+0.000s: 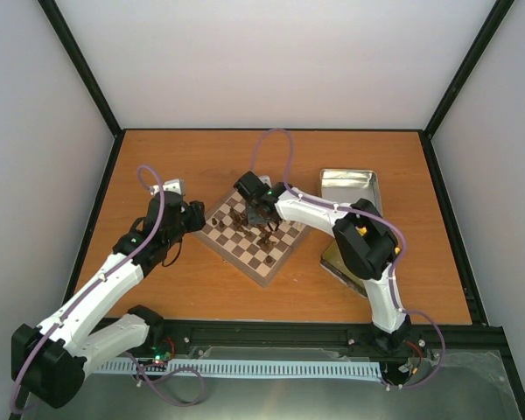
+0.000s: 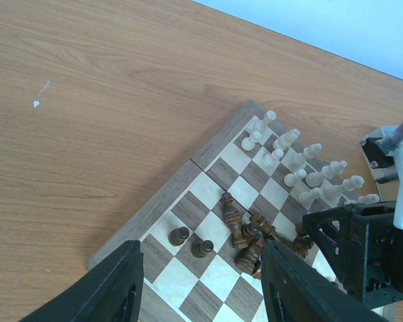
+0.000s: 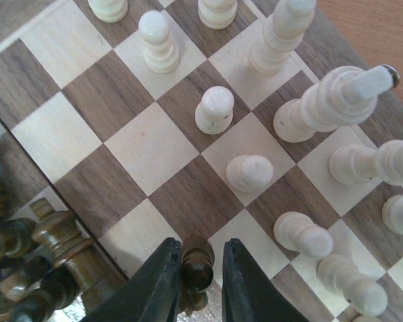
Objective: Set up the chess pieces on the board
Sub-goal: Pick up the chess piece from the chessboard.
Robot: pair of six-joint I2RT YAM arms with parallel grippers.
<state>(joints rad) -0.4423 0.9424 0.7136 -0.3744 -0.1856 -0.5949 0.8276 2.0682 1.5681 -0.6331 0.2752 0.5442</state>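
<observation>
Right pincer [image 3: 201, 247] astride dark pawn [image 3: 197, 272], its base unseen.

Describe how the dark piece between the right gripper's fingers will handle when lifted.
The dark piece looks small and wooden, so it is probably light and stiff. Its rounded, glossy head may slip or twist in the right gripper.
</observation>
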